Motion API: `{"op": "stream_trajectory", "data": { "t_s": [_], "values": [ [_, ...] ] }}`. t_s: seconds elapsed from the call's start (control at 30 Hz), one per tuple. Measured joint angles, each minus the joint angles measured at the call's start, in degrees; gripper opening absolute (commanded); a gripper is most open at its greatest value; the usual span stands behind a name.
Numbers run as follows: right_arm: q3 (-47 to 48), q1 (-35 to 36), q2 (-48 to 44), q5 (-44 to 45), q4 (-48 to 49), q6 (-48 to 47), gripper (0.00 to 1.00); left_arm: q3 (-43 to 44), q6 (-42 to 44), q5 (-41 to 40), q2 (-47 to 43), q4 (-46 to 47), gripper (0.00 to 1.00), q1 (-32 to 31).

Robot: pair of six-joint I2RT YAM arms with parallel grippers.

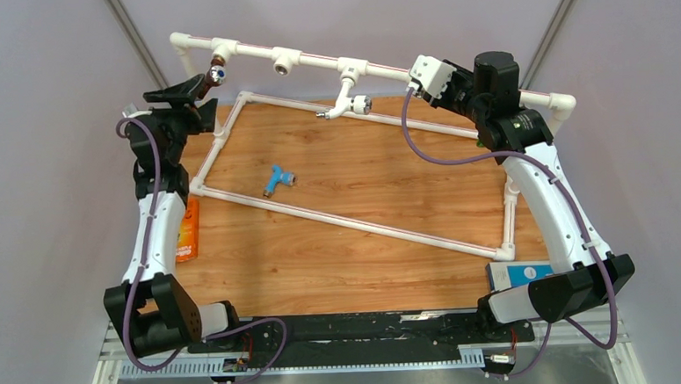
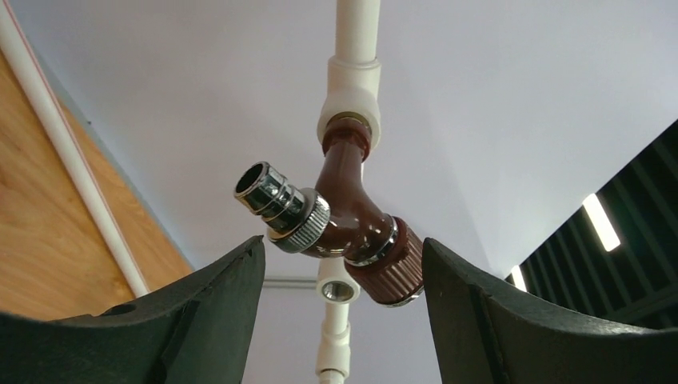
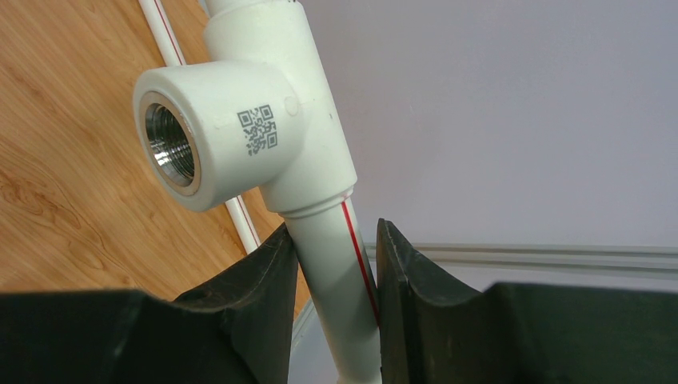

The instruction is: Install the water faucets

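Note:
The dark brown faucet (image 2: 352, 224) is threaded into the leftmost tee (image 2: 350, 96) of the white pipe frame's raised bar (image 1: 313, 61). My left gripper (image 2: 344, 268) is open just below it, one finger on each side of its ribbed knob; in the top view the left gripper (image 1: 193, 90) sits at the brown faucet (image 1: 212, 74). A white faucet (image 1: 348, 99) hangs from the third tee. The light blue faucet (image 1: 276, 178) lies on the wood inside the frame. My right gripper (image 3: 336, 280) is shut on the bar's pipe (image 3: 332, 256) beside an empty metal-threaded tee (image 3: 232, 136).
The second tee (image 1: 284, 65) stands empty. The frame's lower rectangle (image 1: 356, 219) lies on the wooden table (image 1: 362, 164). An orange packet (image 1: 188, 231) lies at the left edge and a blue-and-white box (image 1: 522, 275) at the near right corner.

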Motion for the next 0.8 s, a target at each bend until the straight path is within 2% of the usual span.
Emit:
{"op": "stream_trajectory", "data": {
  "t_s": [0.13,0.43,0.57,0.77,0.8],
  "values": [
    [0.0,0.0,0.0,0.0,0.0,0.0,0.00,0.8,-2.4,-2.1,1.2,1.9,0.73,-0.9],
    [0.0,0.0,0.0,0.0,0.0,0.0,0.00,2.1,-8.4,-5.9,5.6,4.1,0.49,-3.2],
    [0.0,0.0,0.0,0.1,0.0,0.0,0.00,3.1,-10.4,-7.1,7.0,5.4,0.35,-4.2],
    [0.0,0.1,0.1,0.3,0.2,0.0,0.00,4.3,-10.6,-7.8,8.2,5.8,0.00,-5.1],
    [0.0,0.1,0.1,0.3,0.3,0.0,0.00,4.5,-9.9,-7.8,8.3,5.8,0.00,-5.1]
  ]
}}
